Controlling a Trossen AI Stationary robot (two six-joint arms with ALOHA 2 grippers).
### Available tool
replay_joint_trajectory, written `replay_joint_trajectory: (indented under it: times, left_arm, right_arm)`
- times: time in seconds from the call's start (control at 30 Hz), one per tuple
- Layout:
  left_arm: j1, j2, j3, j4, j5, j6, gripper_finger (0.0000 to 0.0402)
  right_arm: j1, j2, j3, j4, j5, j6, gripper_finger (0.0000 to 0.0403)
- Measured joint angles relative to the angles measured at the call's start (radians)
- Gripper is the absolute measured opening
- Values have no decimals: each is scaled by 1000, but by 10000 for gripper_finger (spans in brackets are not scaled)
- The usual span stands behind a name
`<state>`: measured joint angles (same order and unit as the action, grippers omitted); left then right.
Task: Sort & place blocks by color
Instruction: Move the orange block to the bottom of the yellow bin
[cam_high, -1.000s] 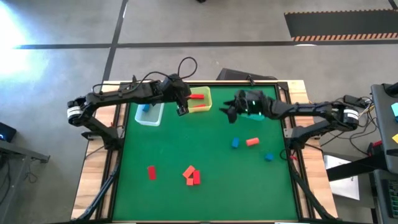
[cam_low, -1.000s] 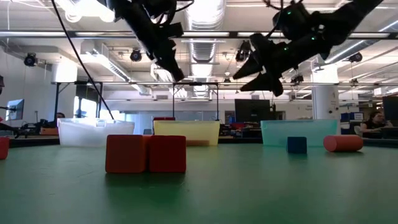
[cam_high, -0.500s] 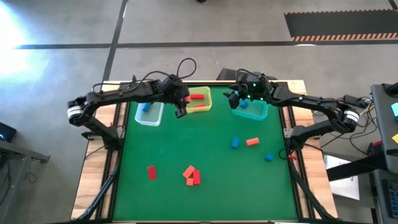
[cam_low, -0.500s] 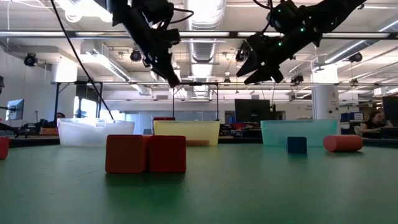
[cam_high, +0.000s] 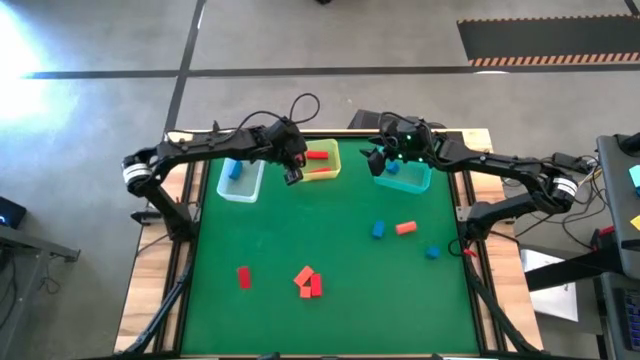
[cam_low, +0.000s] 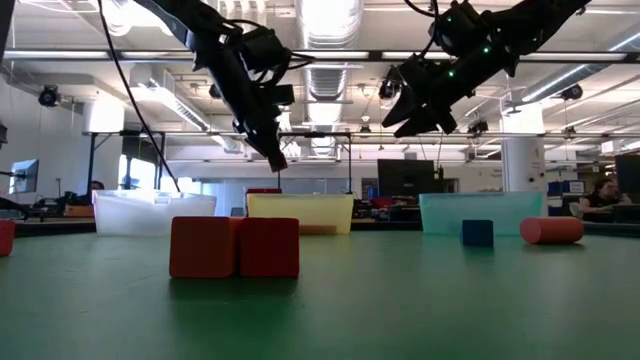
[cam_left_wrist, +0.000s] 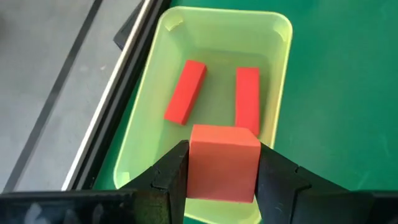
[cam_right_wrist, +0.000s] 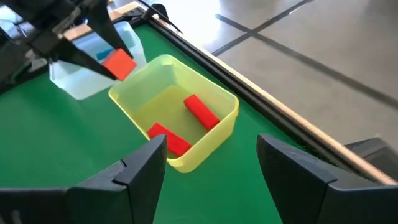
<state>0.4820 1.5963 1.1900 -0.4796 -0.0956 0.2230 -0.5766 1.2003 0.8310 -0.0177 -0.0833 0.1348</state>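
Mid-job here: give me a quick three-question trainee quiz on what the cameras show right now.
1. True or false: the left tool is shut on an orange-red cube above the translucent yellow plastic bin.
2. How many red bars already lie in that yellow bin?
A. none
B. two
C. four
3. Fill in: the right tool, jaws open and empty, hangs over the translucent ____ plastic bin at the table's far edge.

Key
1. true
2. B: two red bars lie side by side.
3. teal
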Motion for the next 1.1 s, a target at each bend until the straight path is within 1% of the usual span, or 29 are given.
replay_joint_trajectory:
  times: [0.1, 0.27, 0.53, 0.73, 0.83, 0.9, 1.1]
  left_arm:
    - [-1, -2, -1, 7, 1, 0, 123]
    - [0, -6, -3, 28, 2, 4, 123]
    - [-1, -6, -5, 65, 16, 117, 129]
    - [-1, -7, -28, 156, 121, 286, 130]
    - [-1, -8, -34, 200, 132, 308, 131]
    - [0, -14, -34, 201, 136, 308, 131]
    - [-17, -24, -34, 192, 148, 307, 131]
  right_arm:
    - [0, 0, 0, 0, 31, -37, 237]
    - [0, 0, 0, 0, 34, -103, 237]
    - [0, 0, -8, -3, 33, -254, 237]
    - [-8, 0, -22, 16, 31, -369, 237]
    - [-21, 0, -31, 29, 25, -378, 237]
    - [-23, 0, -38, 28, 22, -367, 237]
    - [-22, 0, -58, 27, -33, -337, 237]
